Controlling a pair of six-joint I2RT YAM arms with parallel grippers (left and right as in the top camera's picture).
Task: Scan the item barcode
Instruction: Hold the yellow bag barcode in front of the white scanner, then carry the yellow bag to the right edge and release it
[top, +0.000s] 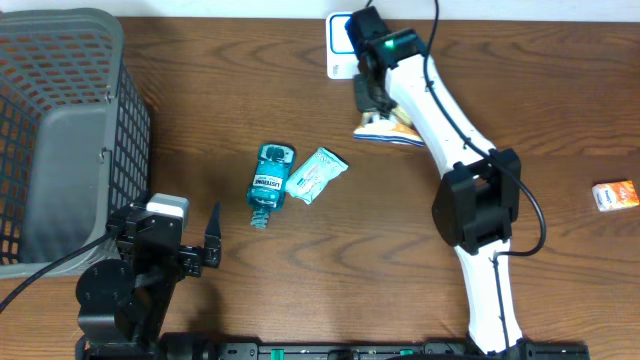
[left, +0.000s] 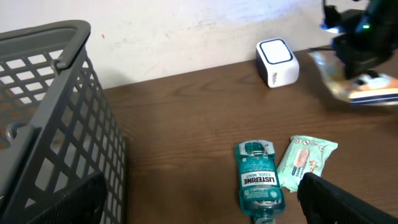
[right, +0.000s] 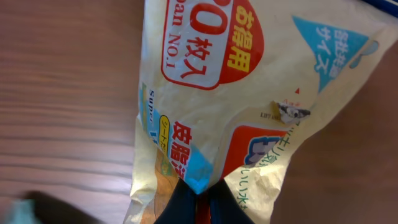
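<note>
Well, right end effector (right: 198, 208) pinches the middle of the bag's face, clamped tight; bag may sag or slip, barcode missing the scanner (top: 338, 50) at upper middle. Left end effector (top: 170, 228) is wide, empty.

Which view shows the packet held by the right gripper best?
Right wrist: the packet fills the frame, print legible, pinched by the right gripper. Overhead shows only a small part beside the gripper; left wrist shows it blurred at the frame's right edge.
</note>
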